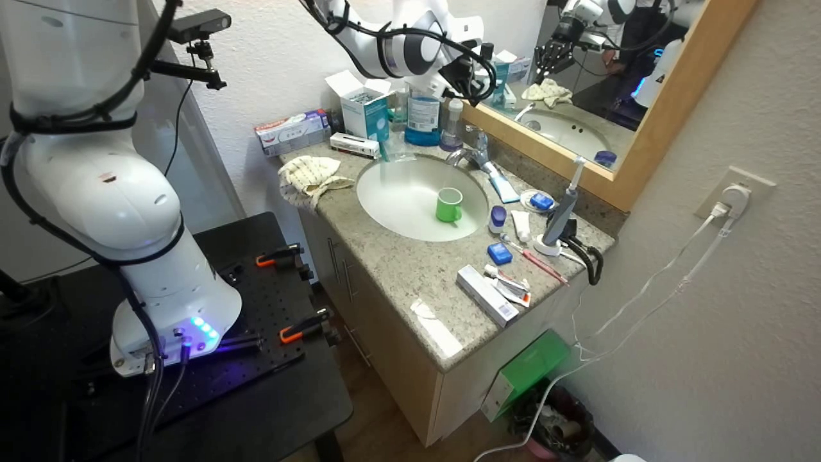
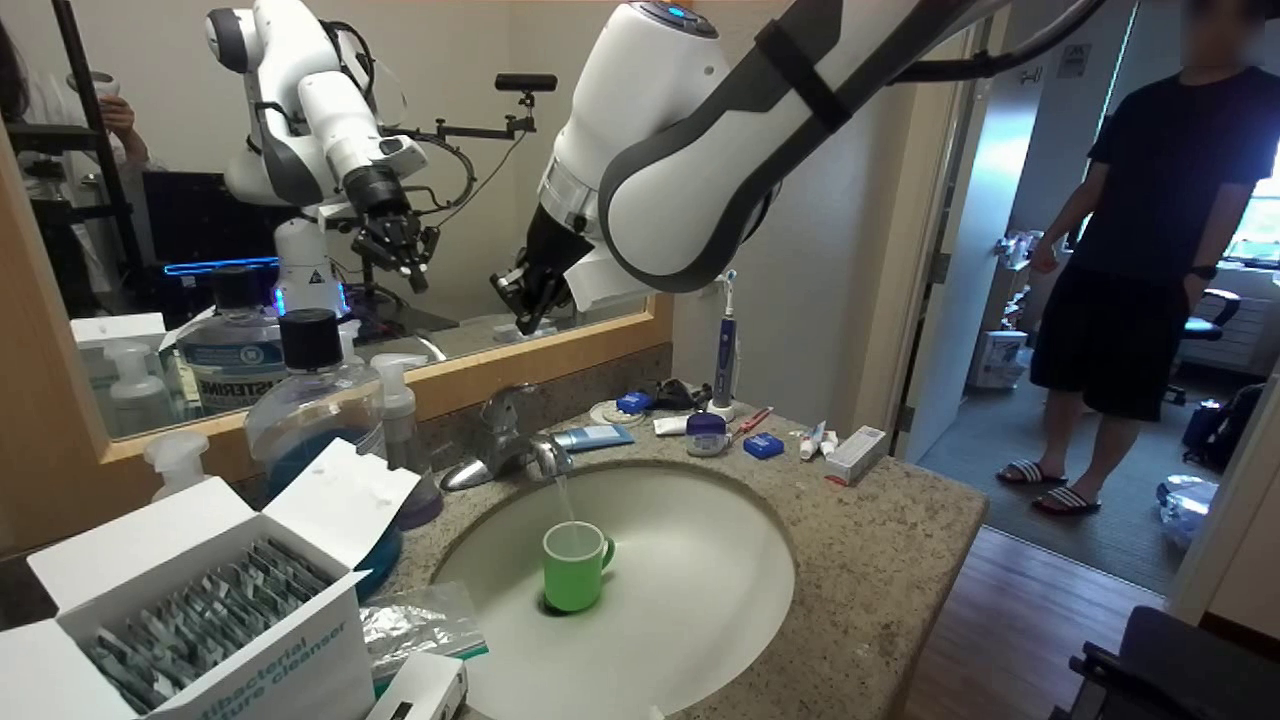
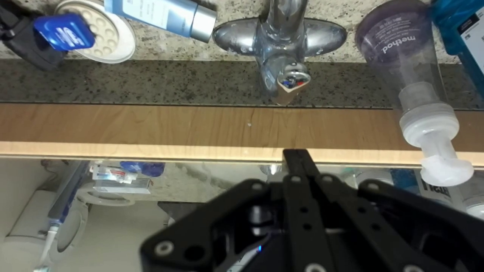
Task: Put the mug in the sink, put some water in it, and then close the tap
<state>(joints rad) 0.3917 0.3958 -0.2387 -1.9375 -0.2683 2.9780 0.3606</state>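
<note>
The green mug (image 1: 449,204) stands upright in the white sink (image 1: 397,199), its handle to one side. In an exterior view, the mug (image 2: 573,568) is under the spout of the chrome tap (image 2: 500,445), and a thin stream of water (image 2: 564,497) runs into it. The water level inside is not visible. In the wrist view, the tap (image 3: 281,41) shows its lever end with a red and blue mark. My gripper (image 3: 297,152) is shut with nothing between its fingertips. It is above the tap, close to the mirror frame, and apart from the mug. It also shows in an exterior view (image 2: 527,325).
A mirror with a wooden frame (image 3: 170,128) rises behind the tap. A soap pump bottle (image 3: 419,83) and mouthwash (image 1: 423,119) stand beside the tap. An open box (image 2: 210,600) is near the sink. A blue tube (image 3: 162,17), electric toothbrush (image 2: 725,350) and small toiletries are on the opposite side.
</note>
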